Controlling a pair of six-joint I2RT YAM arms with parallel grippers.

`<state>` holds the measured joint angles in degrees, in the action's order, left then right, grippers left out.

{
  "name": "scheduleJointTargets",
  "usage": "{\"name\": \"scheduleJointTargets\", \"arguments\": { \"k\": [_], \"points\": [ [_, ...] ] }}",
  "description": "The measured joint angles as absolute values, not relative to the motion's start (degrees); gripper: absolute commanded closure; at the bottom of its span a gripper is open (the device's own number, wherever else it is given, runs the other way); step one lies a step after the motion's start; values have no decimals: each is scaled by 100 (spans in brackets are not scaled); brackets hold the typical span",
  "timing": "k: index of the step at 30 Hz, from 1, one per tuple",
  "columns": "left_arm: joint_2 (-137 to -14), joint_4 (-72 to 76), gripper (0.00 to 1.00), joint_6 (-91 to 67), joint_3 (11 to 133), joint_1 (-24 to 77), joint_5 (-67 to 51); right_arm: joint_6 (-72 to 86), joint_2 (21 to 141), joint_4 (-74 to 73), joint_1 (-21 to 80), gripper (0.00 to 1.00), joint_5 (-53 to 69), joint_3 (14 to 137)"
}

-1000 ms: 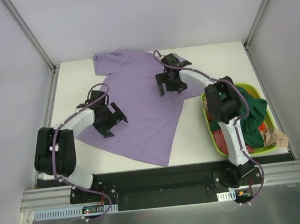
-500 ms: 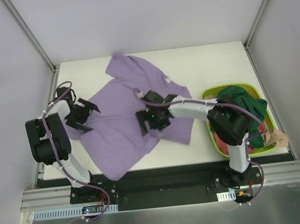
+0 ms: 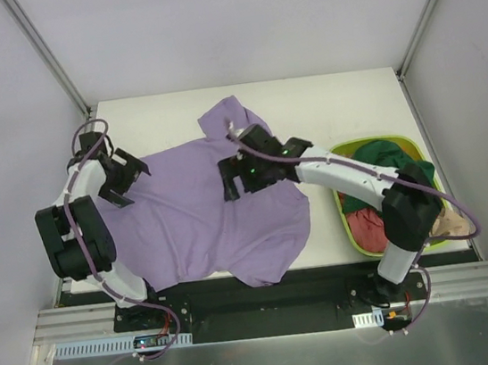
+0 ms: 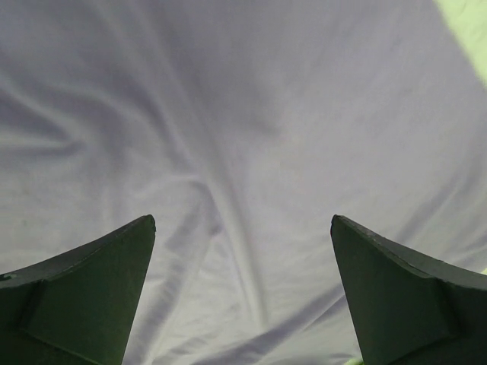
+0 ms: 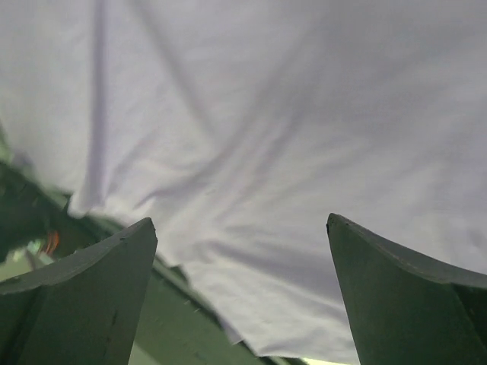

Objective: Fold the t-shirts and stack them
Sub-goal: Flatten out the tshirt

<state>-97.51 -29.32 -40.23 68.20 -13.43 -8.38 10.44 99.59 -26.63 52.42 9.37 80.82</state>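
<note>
A lavender t-shirt [image 3: 203,215] lies spread and wrinkled across the table, its hem reaching the near edge. My left gripper [image 3: 121,179] hangs open over the shirt's hem end; in the left wrist view the left gripper [image 4: 243,220] has only lavender cloth [image 4: 251,137] under it. My right gripper [image 3: 241,176] stands open above the shirt's upper middle, near the collar. In the right wrist view the right gripper [image 5: 242,220] looks down on the cloth [image 5: 289,114] and one of its edges. A dark green shirt [image 3: 397,169] and a red-pink one [image 3: 371,225] lie bunched in the basket.
The lime-green basket [image 3: 350,230] stands at the right of the table, with a beige cloth [image 3: 449,226] hanging over its near right corner. Metal frame posts rise at the far corners. The black base rail [image 3: 259,296] runs along the near edge.
The lavender shirt has turned and slid toward the near edge. My left arm swung out to the table's left side. My right gripper moved left over the shirt. Both stayed open.
</note>
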Motion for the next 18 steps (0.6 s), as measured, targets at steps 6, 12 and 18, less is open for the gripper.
{"name": "scheduleJointTargets", "arguments": {
  "k": [6,12,18],
  "points": [
    [-9137,-3000,1,-3911,6003,-731,-694,1011,10040,-2788,4193,4,399,7806],
    [-9520,-3017,1,-3787,5889,-574,-672,958,11026,-2921,3951,4,370,7940],
    [-10333,-3225,1,-3688,6646,-572,-716,961,11417,-2995,3653,4,388,8239]
  ]
}}
